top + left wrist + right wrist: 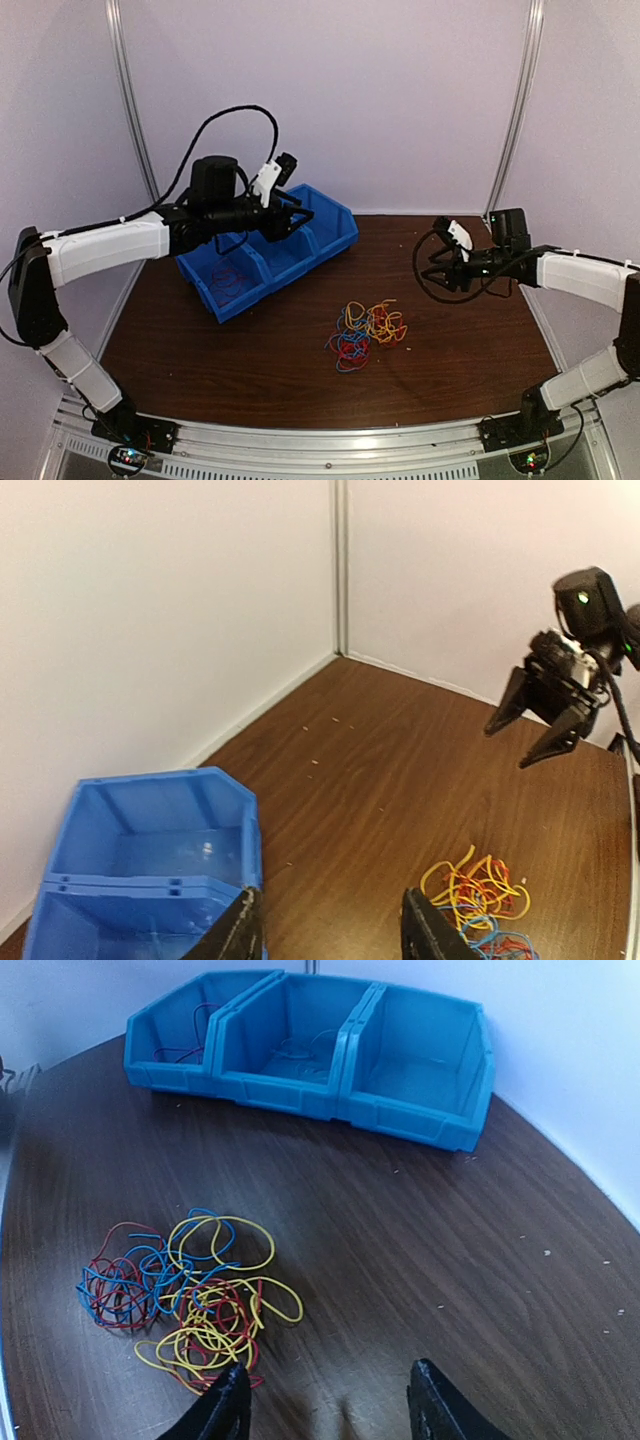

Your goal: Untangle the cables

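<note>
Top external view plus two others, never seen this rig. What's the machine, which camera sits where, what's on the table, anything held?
It is two robot arms bolted at the near edge of a brown table. The top external view looks down from above and behind them. The other two pictures come from a camera on each wrist, so the dark fingers at their bottom edge are that arm's own. On the table lies a tangle of thin red, blue and yellow cables, and behind it a blue bin with three compartments; a red wire seems to lie in an end one. The left gripper hovers above the bin, the right gripper above bare table right of the tangle. Both are open and hold nothing.
</note>
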Available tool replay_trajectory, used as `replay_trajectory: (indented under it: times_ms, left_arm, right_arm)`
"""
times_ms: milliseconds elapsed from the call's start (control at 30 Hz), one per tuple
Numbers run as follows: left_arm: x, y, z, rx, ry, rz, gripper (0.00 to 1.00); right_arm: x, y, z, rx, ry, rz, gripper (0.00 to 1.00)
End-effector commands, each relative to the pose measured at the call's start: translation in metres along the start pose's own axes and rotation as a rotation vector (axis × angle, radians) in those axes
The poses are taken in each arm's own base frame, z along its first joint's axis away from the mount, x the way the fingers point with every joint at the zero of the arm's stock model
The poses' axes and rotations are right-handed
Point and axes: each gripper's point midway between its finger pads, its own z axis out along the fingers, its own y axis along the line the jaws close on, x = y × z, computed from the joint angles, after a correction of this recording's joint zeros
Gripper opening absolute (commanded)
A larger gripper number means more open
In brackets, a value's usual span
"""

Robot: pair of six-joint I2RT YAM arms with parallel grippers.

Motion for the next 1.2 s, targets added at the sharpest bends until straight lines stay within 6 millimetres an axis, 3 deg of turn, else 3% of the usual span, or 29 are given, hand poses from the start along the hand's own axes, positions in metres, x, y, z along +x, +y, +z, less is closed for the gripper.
replay_trajectory:
  times_ms: [0,133,233,500,600,767,867,900,967,1167]
  left_arm:
    - [0.028,-0.022,0.016,0.014,-0.013,-0.071,0.48]
    - [0.054,-0.039,0.022,-0.039,0.002,-0.097,0.48]
    - [0.073,-0.057,0.025,-0.051,0.035,-0.086,0.48]
    - [0.125,-0.111,0.023,0.129,0.138,-0.146,0.48]
    - [0.146,-0.131,0.014,0.216,0.175,-0.161,0.44]
    - [0.187,-0.120,0.013,0.116,0.319,-0.305,0.41]
    - [0.214,-0.105,0.013,-0.037,0.412,-0.527,0.48]
    - [0.219,-0.110,0.012,-0.024,0.424,-0.591,0.49]
    - [0.211,-0.125,0.016,0.070,0.388,-0.669,0.50]
    - [0.211,-0.144,0.022,0.180,0.387,-0.764,0.49]
  right_arm:
    - [0.011,0.018,0.034,-0.107,0.079,0.042,0.54]
    - [0.024,0.033,0.064,-0.176,0.169,0.059,0.54]
    - [0.032,0.038,0.077,-0.201,0.207,0.070,0.54]
    - [0.055,0.062,0.084,-0.245,0.287,-0.020,0.54]
    - [0.052,0.071,0.081,-0.252,0.282,-0.067,0.54]
    - [0.043,0.087,0.079,-0.266,0.271,-0.150,0.53]
    - [0.045,0.097,0.083,-0.261,0.297,-0.222,0.54]
    - [0.045,0.101,0.084,-0.259,0.309,-0.256,0.55]
    - [0.047,0.110,0.086,-0.270,0.344,-0.324,0.57]
    - [0.037,0.136,0.097,-0.299,0.378,-0.495,0.58]
